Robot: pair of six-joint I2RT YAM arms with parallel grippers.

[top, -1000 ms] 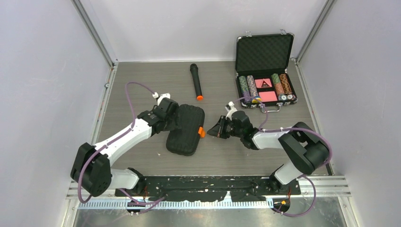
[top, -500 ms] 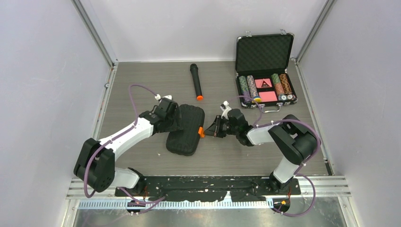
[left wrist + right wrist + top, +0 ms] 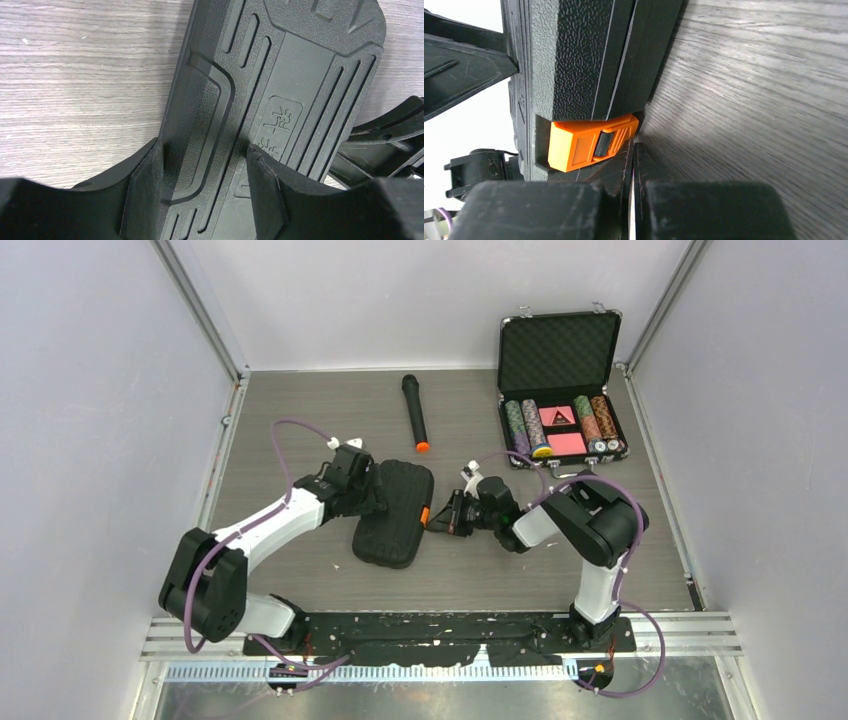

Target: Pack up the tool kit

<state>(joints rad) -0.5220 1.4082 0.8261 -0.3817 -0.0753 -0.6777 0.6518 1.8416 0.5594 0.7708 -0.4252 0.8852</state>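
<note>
- The left gripper [image 3: 372, 490] reaches in from the 9 o'clock side. Its jaws stand apart over the ribbed lid, straddling the moulded handle recess. I cannot tell whether the pads press down on it.
- The tool kit [image 3: 393, 513], a flat black ribbed plastic case with rounded corners, lies closed near the middle of the table, tipped a little clockwise.
- Its small orange plastic latch [image 3: 591, 142] sits on the case's 3 o'clock edge, seemingly lying flat against the seam.
- The right gripper [image 3: 634, 165] comes in low from 3 o'clock with its jaws together on nothing, the tips just beside the latch and perhaps touching it.
- I judge the step in hand to be the fastening, with one arm steadying the case and the other working the catch.
- The next move calls for the right gripper to open and back away toward 3 o'clock, as the latch is already pushed flat.
- The grey wood-grain table [image 3: 300, 410] looks smooth, so the case may skid.
- A black microphone with an orange end [image 3: 415, 412] lies at the kit's 12 o'clock.
- An open metal-edged case of poker chips [image 3: 560, 350] stands at 2 o'clock.
- Pale plain walls close in three sides.
</note>
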